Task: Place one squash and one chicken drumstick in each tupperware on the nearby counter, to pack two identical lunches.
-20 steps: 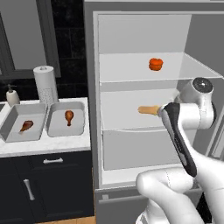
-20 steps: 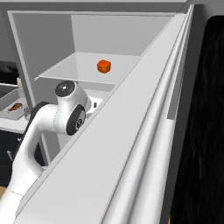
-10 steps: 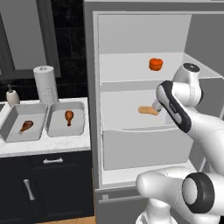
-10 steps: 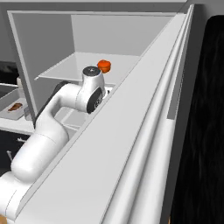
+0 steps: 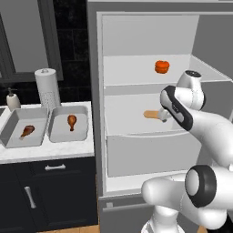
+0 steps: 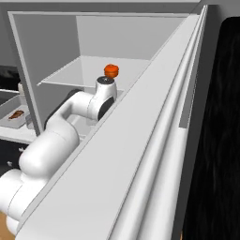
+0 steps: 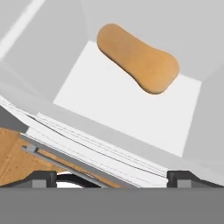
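Inside the open fridge (image 5: 150, 41), the biggest container in sight, two white shelves carry one squash each. On the upper shelf (image 5: 136, 75) sits the round orange squash (image 5: 162, 66), alone and well back from the front edge; from the right base view it (image 6: 111, 71) shows just above the arm's wrist. On the middle shelf (image 5: 127, 120) lies the tan squash (image 5: 151, 114), long and flat on its side, with the robot arm (image 5: 200, 127) reaching in from the right so that its hand is just beside the squash's right end. In the hand view the tan squash (image 7: 137, 58) rests apart from the fingers (image 7: 112, 178), which are spread wide and grasp nothing; only their dark tips show at the bottom corners.

Left of the fridge, the white desk (image 5: 45, 152) tops dark cabinets and holds two pale grey tubs side by side, touching or nearly so. The right tub (image 5: 84, 132) contains one drumstick (image 5: 72, 121), standing roughly lengthwise. The left tub (image 5: 11, 139) contains the other drumstick (image 5: 27, 131), lying at a slant. Neither tub has a squash in it. Behind the tubs stand a paper towel roll (image 5: 47, 87) and a small soap bottle (image 5: 12, 99).
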You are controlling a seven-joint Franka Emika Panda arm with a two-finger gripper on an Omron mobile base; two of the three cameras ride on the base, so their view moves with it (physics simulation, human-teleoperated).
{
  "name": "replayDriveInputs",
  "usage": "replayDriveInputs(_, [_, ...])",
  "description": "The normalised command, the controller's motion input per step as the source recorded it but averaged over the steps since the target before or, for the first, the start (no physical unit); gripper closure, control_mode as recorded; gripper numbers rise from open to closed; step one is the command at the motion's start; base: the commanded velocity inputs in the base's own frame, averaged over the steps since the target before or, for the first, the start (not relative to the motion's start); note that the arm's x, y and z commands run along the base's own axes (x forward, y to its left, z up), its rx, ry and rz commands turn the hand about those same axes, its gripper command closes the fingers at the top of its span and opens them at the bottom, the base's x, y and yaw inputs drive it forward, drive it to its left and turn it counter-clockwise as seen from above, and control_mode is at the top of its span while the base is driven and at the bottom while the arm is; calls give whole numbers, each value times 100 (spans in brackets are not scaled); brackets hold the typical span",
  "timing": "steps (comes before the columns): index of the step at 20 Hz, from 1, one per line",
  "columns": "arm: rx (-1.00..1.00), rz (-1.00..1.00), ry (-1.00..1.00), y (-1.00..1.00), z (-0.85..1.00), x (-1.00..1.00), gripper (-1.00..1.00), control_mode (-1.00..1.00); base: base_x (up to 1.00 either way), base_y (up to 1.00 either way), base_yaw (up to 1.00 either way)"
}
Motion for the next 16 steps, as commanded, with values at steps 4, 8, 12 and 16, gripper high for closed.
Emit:
replayDriveInputs(4, [0,0,-14,0,0,17,-100,-100,0,0,0])
replayDriveInputs(8, [0,0,-3,0,-2,42,-100,-100,0,0,0])
replayDriveInputs(12, [0,0,0,0,-3,39,-100,-100,0,0,0])
replayDriveInputs(16, [0,0,0,-1,-6,27,-100,-100,0,0,0])
